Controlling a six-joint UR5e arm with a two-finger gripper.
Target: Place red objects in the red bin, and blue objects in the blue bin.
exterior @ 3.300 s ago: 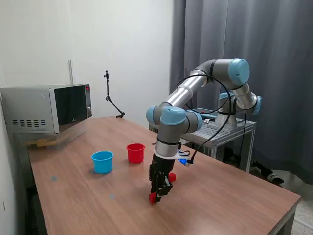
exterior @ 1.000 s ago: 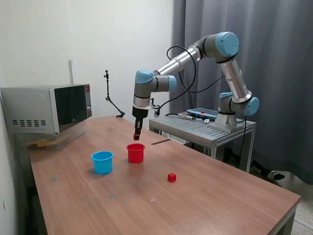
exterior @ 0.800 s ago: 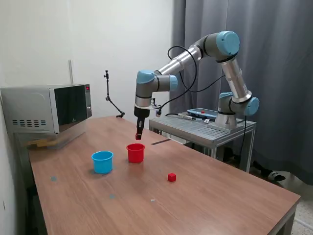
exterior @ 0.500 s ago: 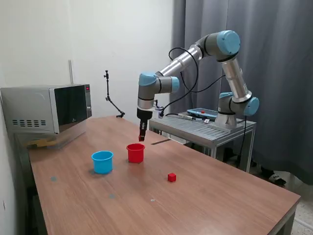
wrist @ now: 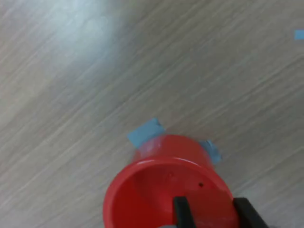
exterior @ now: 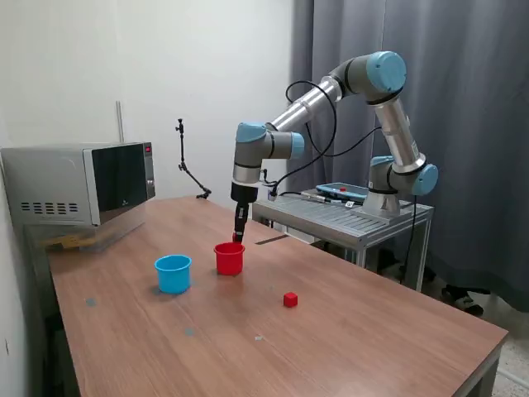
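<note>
A long wood-grain table (exterior: 364, 331) holds a boxy metal microwave (exterior: 78, 182) at its far end. A silver-and-blue arm (exterior: 331, 87) reaches down from the two o'clock direction, its gripper (exterior: 239, 235) pointing straight down over the red cup (exterior: 229, 258). The cup is smooth tapered plastic, upright, mouth up. A light blue cup (exterior: 173, 273) stands just beside it at nine o'clock. A small red cube (exterior: 290, 299) lies apart at four o'clock. The black fingers (wrist: 180, 211) are spread above the cup's mouth with a gap between them.
</note>
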